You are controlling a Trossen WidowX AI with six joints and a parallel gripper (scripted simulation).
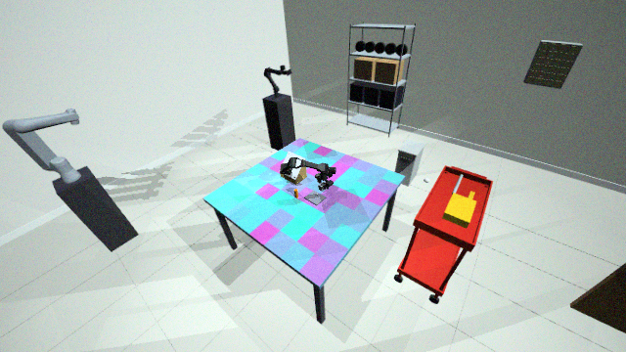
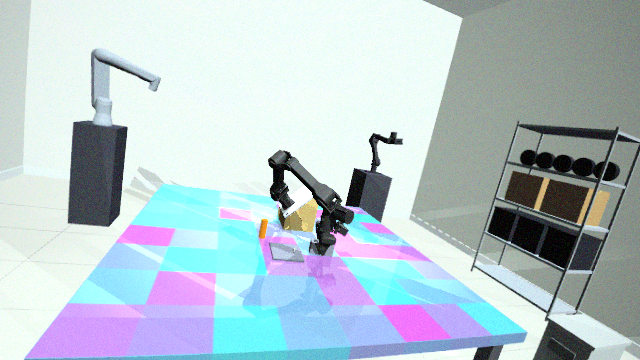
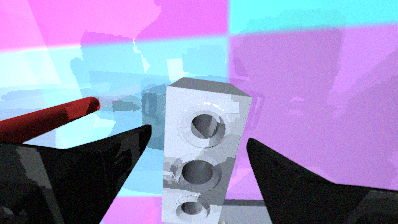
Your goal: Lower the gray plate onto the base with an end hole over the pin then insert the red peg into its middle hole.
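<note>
The gray plate lies beside the base with its three holes facing up. In the exterior view it is mostly hidden under the gripper. My gripper is open and low, with one finger on each side of the plate. A gap shows on both sides in the wrist view. The thin gray base lies flat, with a small pin on it. The red peg stands left of the plate in the wrist view, partly behind the left finger. I cannot make it out in the top and exterior views.
A short orange cylinder stands near the base. A tan block with a slanted white top stands behind, close to the arm. A red cart and a shelf rack are away from the table.
</note>
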